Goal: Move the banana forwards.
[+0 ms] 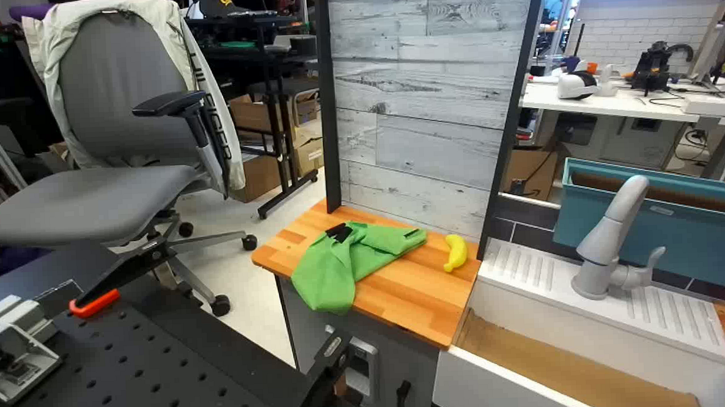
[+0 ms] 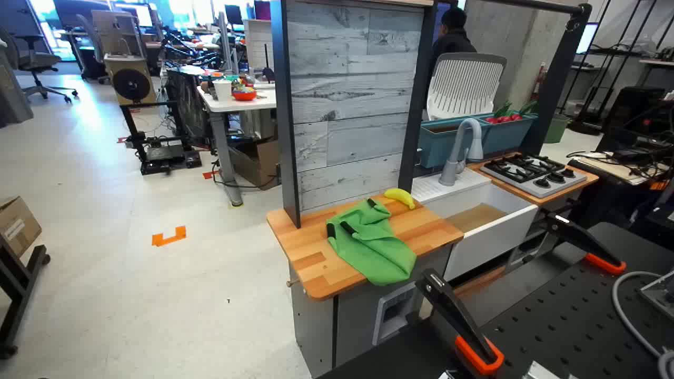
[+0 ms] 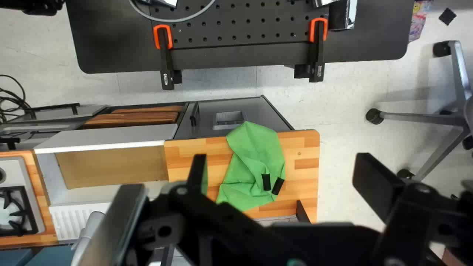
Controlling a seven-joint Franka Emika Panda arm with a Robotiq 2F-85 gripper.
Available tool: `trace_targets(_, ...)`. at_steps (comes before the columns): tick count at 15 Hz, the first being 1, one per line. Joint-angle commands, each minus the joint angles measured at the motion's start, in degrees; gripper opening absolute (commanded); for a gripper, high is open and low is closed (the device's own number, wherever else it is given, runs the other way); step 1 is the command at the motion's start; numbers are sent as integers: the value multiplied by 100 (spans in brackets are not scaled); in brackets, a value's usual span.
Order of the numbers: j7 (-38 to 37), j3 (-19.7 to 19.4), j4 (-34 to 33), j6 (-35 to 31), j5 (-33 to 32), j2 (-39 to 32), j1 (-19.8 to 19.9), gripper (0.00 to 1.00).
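Note:
A yellow banana point(image 1: 456, 252) lies on the wooden countertop point(image 1: 424, 292), close to the grey plank back panel and the sink side. It also shows in an exterior view point(image 2: 401, 197), beside the back panel's foot. In the wrist view the banana is not seen; the gripper's body covers that part of the counter. My gripper point(image 3: 281, 158) is open and empty, its two fingers wide apart, high above the counter. The gripper and arm do not show in either exterior view.
A crumpled green cloth point(image 1: 359, 262) lies on the counter beside the banana and hangs over the front edge. The upright plank panel point(image 2: 358, 105) stands behind. A sink point(image 1: 528, 349) with a grey faucet point(image 1: 609, 241) adjoins. Clamps point(image 3: 166, 59) stick out from the black table's edge.

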State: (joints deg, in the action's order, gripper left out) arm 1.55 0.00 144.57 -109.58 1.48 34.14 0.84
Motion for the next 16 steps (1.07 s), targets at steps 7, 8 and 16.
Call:
trace_targets(7, -13, -27, -11, 13, -17, -2, -29, 100)
trace_targets(8, -13, -27, -11, 13, -17, -2, -29, 100)
trace_targets(16, -302, -15, -10, -477, 58, -283, 44, 100)
